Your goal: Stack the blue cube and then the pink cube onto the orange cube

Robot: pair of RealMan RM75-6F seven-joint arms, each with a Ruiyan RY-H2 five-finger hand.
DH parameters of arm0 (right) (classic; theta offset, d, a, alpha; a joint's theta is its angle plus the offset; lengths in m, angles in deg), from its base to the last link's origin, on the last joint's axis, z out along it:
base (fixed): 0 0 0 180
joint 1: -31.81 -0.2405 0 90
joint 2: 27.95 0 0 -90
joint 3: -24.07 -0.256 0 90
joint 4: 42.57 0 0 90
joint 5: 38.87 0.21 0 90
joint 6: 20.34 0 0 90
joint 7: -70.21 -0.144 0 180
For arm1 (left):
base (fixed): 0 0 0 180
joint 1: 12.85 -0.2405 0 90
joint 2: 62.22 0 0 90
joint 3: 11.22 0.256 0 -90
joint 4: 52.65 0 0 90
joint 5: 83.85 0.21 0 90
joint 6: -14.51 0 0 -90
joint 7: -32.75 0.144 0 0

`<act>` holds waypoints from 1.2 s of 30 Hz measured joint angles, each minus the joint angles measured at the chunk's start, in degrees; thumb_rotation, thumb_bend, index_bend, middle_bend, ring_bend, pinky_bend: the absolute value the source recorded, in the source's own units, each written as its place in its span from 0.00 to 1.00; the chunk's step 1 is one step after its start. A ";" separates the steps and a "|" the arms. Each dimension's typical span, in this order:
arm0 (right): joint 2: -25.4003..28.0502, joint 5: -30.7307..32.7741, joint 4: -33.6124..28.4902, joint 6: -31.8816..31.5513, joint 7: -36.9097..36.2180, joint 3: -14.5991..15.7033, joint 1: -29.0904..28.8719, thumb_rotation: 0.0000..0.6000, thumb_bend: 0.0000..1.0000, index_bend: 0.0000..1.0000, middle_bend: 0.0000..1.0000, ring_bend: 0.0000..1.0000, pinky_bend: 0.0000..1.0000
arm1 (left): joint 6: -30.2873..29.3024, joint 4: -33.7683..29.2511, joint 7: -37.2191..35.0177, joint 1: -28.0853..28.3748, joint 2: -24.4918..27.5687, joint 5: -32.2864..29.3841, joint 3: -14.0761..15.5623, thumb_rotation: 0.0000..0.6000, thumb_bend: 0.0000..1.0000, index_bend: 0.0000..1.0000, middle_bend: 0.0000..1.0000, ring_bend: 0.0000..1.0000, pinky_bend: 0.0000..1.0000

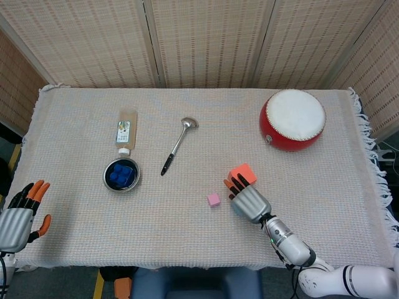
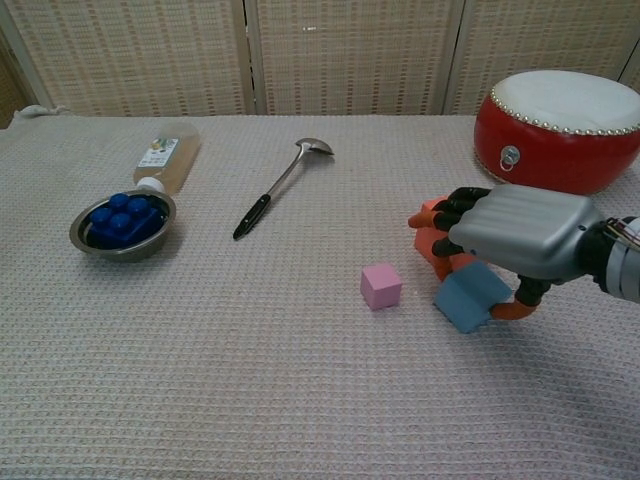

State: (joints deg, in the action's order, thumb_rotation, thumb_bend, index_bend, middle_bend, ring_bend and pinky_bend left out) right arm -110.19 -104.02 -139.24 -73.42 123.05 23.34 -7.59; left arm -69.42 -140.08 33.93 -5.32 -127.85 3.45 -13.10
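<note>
The blue cube (image 2: 468, 298) lies on the cloth just in front of the orange cube (image 2: 438, 248), (image 1: 243, 172). My right hand (image 2: 515, 232), (image 1: 249, 200) lies low over the blue cube and covers its top. Its fingers (image 2: 452, 212) stretch out across the orange cube, and its thumb (image 2: 510, 310) sits against the blue cube's right side. The blue cube still rests on the cloth and is almost hidden in the head view. The pink cube (image 2: 381, 286), (image 1: 214, 199) stands free a little to the left. My left hand (image 1: 19, 218) hangs open at the table's near left corner.
A red drum (image 2: 565, 125) stands at the back right, close behind the hand. A ladle (image 2: 280, 185) lies mid-table. Further left are a metal bowl of blue pieces (image 2: 122, 222) and a bottle (image 2: 168, 155) on its side.
</note>
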 measured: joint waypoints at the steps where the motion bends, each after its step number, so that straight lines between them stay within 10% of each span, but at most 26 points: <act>1: -0.10 -0.11 0.10 -0.34 -0.06 0.12 -0.01 1.00 0.14 0.47 0.00 0.00 0.00 | -0.03 0.02 0.01 -0.01 -0.04 0.01 -0.01 1.00 0.48 0.00 0.00 0.00 0.16; 21: 9.53 -2.94 -10.96 -5.17 -7.55 -3.79 -0.05 1.00 0.14 0.47 0.00 0.00 0.00 | -0.04 -0.11 0.08 -0.02 -0.03 0.37 0.19 1.00 0.48 0.00 0.00 0.00 0.16; 36: 10.40 19.95 -9.41 -4.21 1.64 -8.51 -8.68 1.00 0.14 0.47 0.00 0.00 0.00 | 0.39 -0.01 -0.02 0.07 0.08 0.16 0.29 1.00 0.48 0.00 0.00 0.00 0.16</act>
State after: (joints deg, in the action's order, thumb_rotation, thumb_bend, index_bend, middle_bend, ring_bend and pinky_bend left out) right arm -99.79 -84.08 -148.65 -77.62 124.69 14.82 -16.28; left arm -69.03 -140.09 33.91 -5.25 -127.77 3.61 -12.81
